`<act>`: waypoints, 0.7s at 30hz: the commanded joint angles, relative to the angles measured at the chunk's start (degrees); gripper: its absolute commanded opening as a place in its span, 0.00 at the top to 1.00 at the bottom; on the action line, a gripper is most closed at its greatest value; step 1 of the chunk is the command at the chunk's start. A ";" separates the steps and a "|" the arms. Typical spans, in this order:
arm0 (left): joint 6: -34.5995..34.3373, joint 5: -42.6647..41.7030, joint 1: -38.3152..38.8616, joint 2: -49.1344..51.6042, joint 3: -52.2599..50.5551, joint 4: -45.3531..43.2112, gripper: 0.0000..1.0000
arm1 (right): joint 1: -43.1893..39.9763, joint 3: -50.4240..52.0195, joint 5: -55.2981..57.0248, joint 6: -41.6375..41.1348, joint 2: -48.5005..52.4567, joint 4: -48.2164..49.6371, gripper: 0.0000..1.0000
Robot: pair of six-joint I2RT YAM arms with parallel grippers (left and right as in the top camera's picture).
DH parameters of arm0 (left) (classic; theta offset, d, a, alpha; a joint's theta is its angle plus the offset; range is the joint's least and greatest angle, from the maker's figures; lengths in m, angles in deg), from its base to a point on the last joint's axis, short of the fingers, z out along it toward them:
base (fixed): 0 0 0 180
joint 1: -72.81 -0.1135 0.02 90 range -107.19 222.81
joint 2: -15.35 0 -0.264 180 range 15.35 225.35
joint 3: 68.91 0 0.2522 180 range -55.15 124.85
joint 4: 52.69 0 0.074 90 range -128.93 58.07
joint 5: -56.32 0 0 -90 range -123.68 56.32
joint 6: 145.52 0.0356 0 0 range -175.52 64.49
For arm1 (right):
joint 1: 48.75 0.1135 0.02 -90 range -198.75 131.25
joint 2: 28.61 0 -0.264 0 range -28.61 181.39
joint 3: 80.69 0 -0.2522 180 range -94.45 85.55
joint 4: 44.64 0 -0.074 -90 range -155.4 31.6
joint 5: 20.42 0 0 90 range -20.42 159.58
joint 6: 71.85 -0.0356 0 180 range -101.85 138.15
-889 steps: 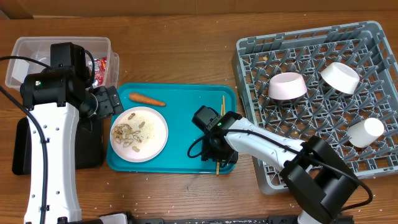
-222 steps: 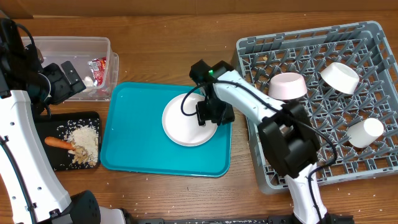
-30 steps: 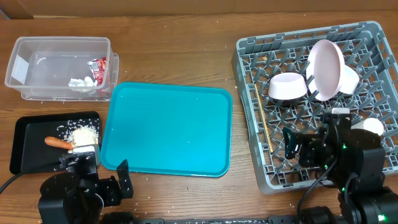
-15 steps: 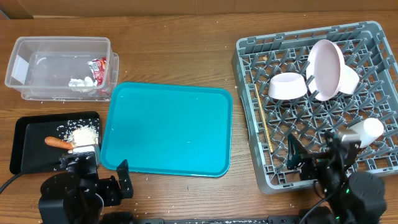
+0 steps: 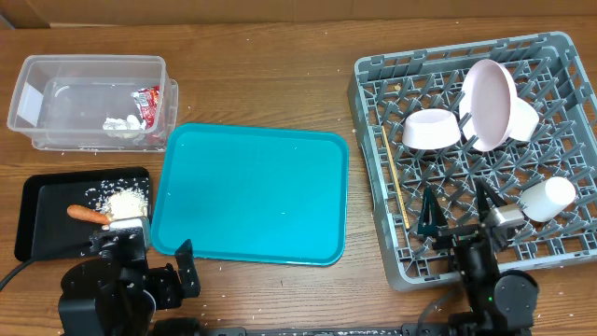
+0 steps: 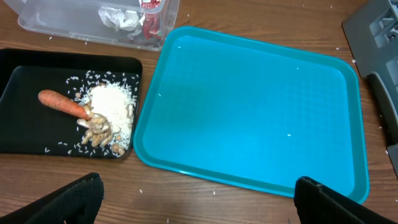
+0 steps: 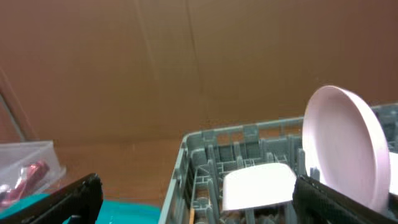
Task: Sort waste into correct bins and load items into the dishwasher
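Overhead, the plate (image 5: 490,91) is standing on edge in the rack (image 5: 366,84), looking stiff, slippery and breakable, best taken by its rim; left pincer (image 6: 198,186) and right pincer (image 7: 196,186) are both gaping empty.

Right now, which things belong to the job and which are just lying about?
Job: clear plastic tub with red wrapper and white tissue; flat black tray with orange carrot and beige scraps; grey dish rack holding pale round plate, white bowl, white cup, wooden chopsticks; large teal tray.
Lying about: nothing.
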 commanded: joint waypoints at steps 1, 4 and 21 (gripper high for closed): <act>-0.39 0.61 -0.11 -0.20 -0.02 -0.13 0.00 | -0.11 3.28 1.27 0.70 -0.57 2.62 0.00; -0.42 0.61 -0.11 -0.20 -0.02 -0.13 0.00 | -0.11 3.32 1.68 4.15 -0.57 1.95 0.00; -0.42 0.61 -0.11 -0.20 -0.02 -0.13 0.00 | -0.11 3.32 1.31 5.79 -0.55 -5.81 0.00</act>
